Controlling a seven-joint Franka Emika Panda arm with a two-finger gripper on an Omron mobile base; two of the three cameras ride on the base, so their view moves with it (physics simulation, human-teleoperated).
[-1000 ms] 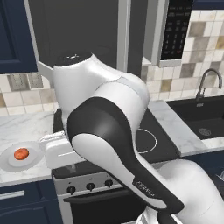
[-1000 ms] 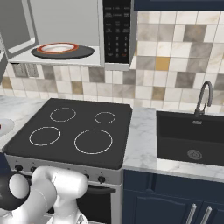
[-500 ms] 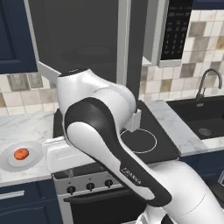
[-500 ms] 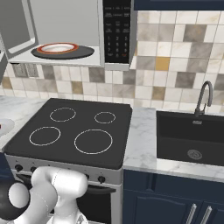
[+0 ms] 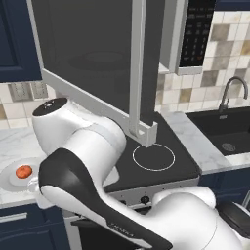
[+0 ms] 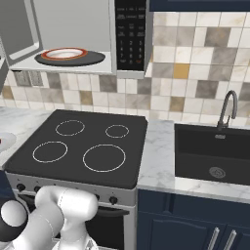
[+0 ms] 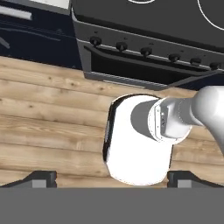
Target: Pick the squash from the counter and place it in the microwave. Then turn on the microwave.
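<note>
The squash (image 5: 23, 171), a small orange-red lump, lies on a round white plate (image 5: 10, 181) on the marble counter (image 5: 17, 144) left of the stove. Above the stove the microwave (image 6: 73, 39) stands with its door (image 5: 93, 58) swung wide open; a red-rimmed plate (image 6: 64, 53) rests on the turntable inside, and the black keypad (image 6: 131, 35) runs down its right side. In the hand view my gripper (image 7: 112, 179) is open, its dark fingertips (image 7: 41, 179) far apart with nothing between them. It points down at the wooden floor in front of the oven.
A black stovetop (image 6: 80, 146) with white rings lies under the microwave. The oven front with knobs (image 7: 144, 51) is below it. A dark sink (image 6: 215, 154) with a faucet (image 6: 227, 108) sits to the right. The open door overhangs the stove's left half.
My arm has swung: its dark-banded elbow link has dropped lower and to the left in the left base view. Squash, plate and microwave door have not moved. The gripper stays open.
</note>
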